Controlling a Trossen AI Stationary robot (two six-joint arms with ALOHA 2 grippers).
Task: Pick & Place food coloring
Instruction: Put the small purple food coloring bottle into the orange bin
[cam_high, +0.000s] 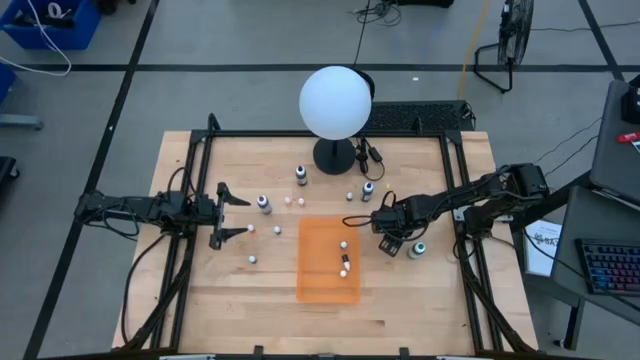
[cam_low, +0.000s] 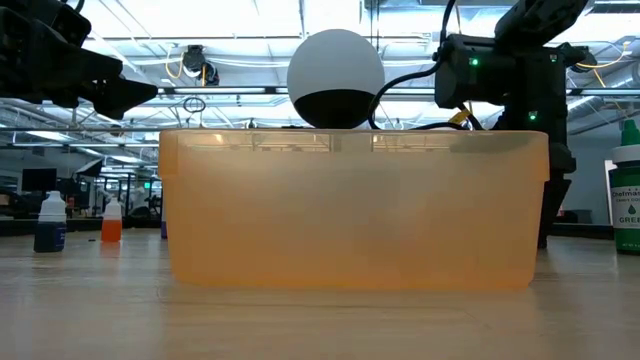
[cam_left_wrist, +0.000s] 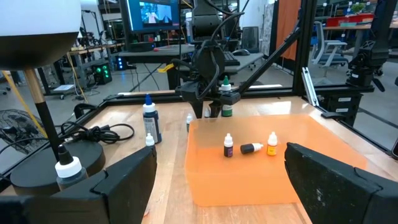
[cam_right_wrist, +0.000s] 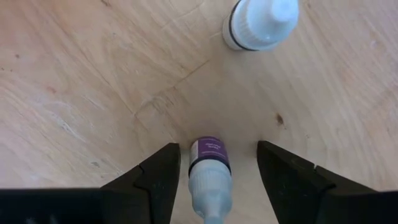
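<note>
So far three bottles (cam_high: 343, 258) lie in the orange tray (cam_high: 315, 285) mid-table, several remain scattered toward the table's far edge, and the right gripper (cam_right_wrist: 214, 171), spread, straddles a purple-labelled bottle (cam_right_wrist: 210, 171) beside the tray's right edge.

A wooden table (cam_high: 230, 290) fills the frame's centre. On it lie an orange tray (cam_high: 318, 284), a white globe lamp (cam_high: 335, 152) at upper centre, and scattered food coloring bottles (cam_high: 264, 204).

Purple-labelled, white-capped bottle (cam_right_wrist: 209, 168) between my black right gripper (cam_right_wrist: 219, 171) fingers; translucent orange tray (cam_high: 328, 260), pale wood table (cam_high: 420, 300), white globe (cam_high: 335, 101).
</note>
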